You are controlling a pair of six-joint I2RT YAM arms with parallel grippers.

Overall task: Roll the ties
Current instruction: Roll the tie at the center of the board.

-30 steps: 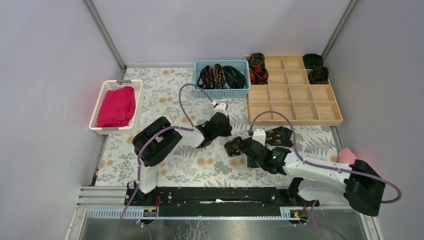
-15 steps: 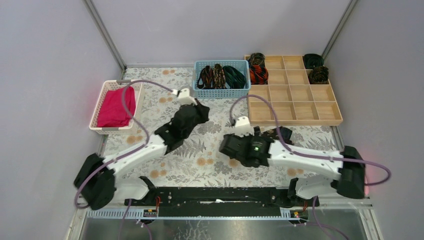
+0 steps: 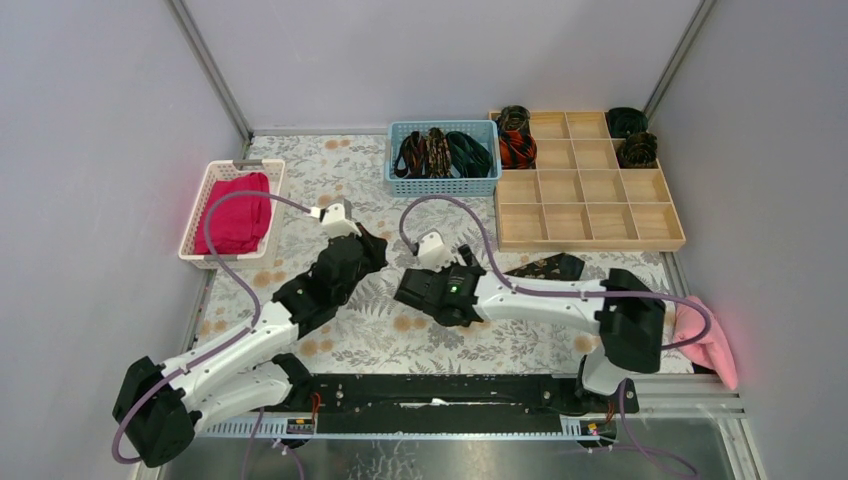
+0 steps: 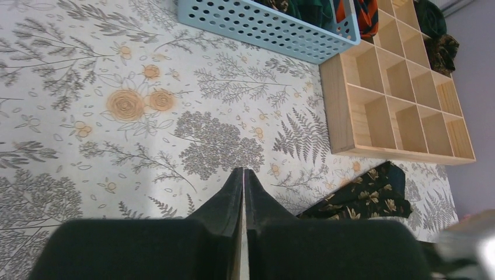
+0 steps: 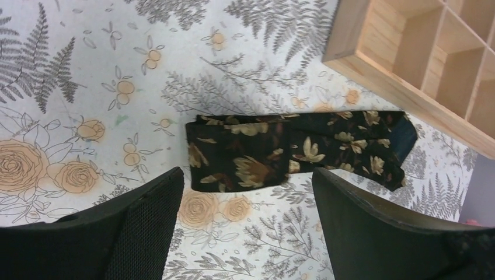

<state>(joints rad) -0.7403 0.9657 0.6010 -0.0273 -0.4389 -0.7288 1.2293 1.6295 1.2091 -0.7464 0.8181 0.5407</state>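
While the gold-flowered tie [image 5: 292, 149] lies flat at twelve o'clock of our right gripper [image 5: 244, 178], jaws apart, left gripper [image 4: 243, 175] pressed together, we judge it soft, light, slippery; pinch one end.

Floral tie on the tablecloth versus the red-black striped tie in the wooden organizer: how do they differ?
The floral tie lies as a flat strip; the red-black striped tie is rolled into a coil. The floral tie rests on the tablecloth in front of the wooden organizer; the striped tie sits inside one of its compartments. Both are patterned neckties.
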